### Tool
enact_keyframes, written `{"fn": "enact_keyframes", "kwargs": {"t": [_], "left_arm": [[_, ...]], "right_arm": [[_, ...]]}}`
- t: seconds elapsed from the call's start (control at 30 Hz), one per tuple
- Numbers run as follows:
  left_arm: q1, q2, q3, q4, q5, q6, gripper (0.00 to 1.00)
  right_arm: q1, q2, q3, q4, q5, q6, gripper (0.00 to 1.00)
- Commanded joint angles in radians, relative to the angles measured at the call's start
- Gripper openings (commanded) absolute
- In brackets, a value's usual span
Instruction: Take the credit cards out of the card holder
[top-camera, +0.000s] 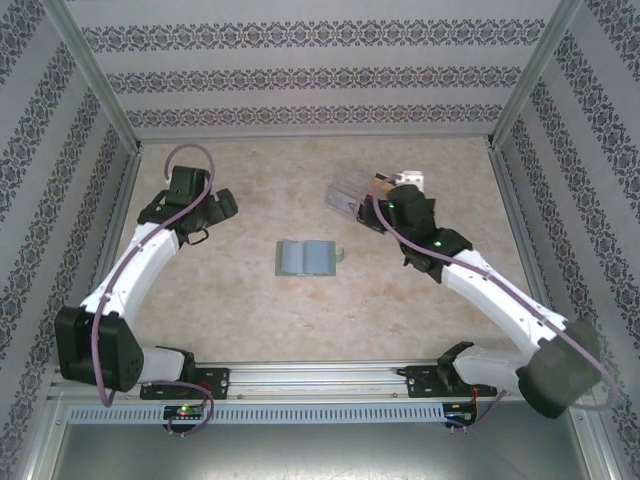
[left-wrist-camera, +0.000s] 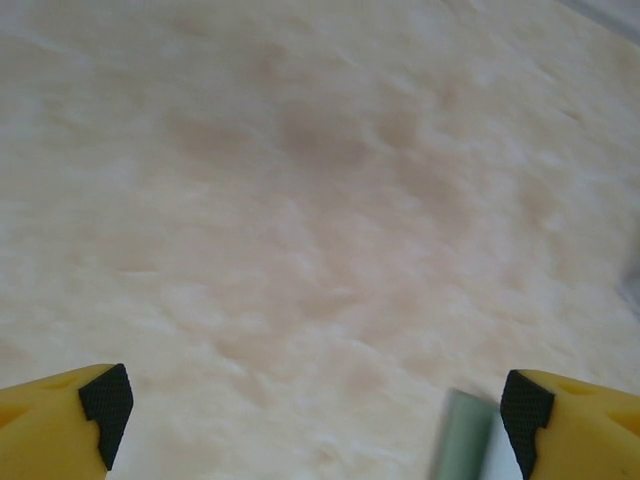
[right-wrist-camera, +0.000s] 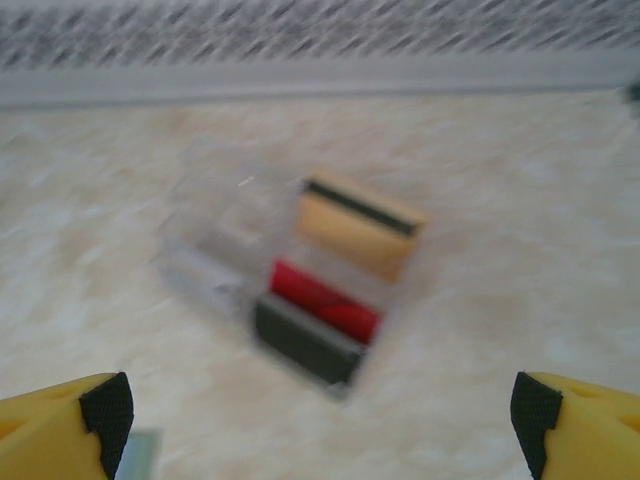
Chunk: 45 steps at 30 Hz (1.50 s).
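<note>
Left tool (left-wrist-camera: 315, 410) and right tool (right-wrist-camera: 320, 410) gape empty. The open card holder (top-camera: 307, 258) lies between them at the centre of the worktop (top-camera: 250, 320), with the credit cards (right-wrist-camera: 350, 228) in the clear tray (top-camera: 345, 195) by the right one.

A robot lab test cell, from where I stand: a marble-patterned bench (top-camera: 260, 310) boxed in by aluminium posts (top-camera: 100, 85) and wallpaper-print panels (top-camera: 300, 75), with the left arm (top-camera: 140, 262) and right arm (top-camera: 500, 295) bolted to a metal rail (top-camera: 320, 375) along its near edge.
</note>
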Motion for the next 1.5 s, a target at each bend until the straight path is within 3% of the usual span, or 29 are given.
{"fn": "enact_keyframes", "kwargs": {"t": [0.0, 0.13, 0.3, 0.4, 0.5, 0.67, 0.9, 1.13, 1.47], "left_arm": [[0.021, -0.072, -0.106, 0.1, -0.215, -0.011, 0.97], [0.027, -0.132, -0.226, 0.237, -0.326, 0.053, 0.97], [0.043, -0.14, -0.352, 0.416, -0.428, 0.161, 0.99], [0.05, -0.128, -0.422, 0.547, -0.441, 0.201, 1.0], [0.068, -0.084, -0.461, 0.639, -0.42, 0.244, 0.99], [0.083, 0.009, -0.549, 0.879, -0.44, 0.392, 0.99], [0.115, 0.011, -0.701, 1.207, -0.211, 0.462, 0.99], [0.14, 0.014, -0.758, 1.348, -0.039, 0.465, 0.99], [0.143, 0.205, -0.698, 1.419, 0.038, 0.5, 0.99]], "right_arm": [[-0.076, -0.055, -0.104, 0.1, 0.15, -0.093, 0.98], [-0.194, -0.097, -0.257, 0.249, 0.22, -0.103, 0.98], [-0.311, -0.096, -0.368, 0.376, 0.166, -0.111, 0.98], [-0.325, -0.035, -0.441, 0.54, 0.151, -0.193, 0.98], [-0.331, 0.05, -0.439, 0.581, 0.124, -0.208, 0.98], [-0.346, 0.151, -0.486, 0.815, 0.035, -0.266, 0.98], [-0.392, 0.193, -0.501, 0.93, -0.18, -0.322, 0.98], [-0.425, 0.286, -0.517, 1.063, -0.287, -0.335, 0.98], [-0.45, 0.332, -0.539, 1.131, -0.342, -0.32, 0.98]]}}
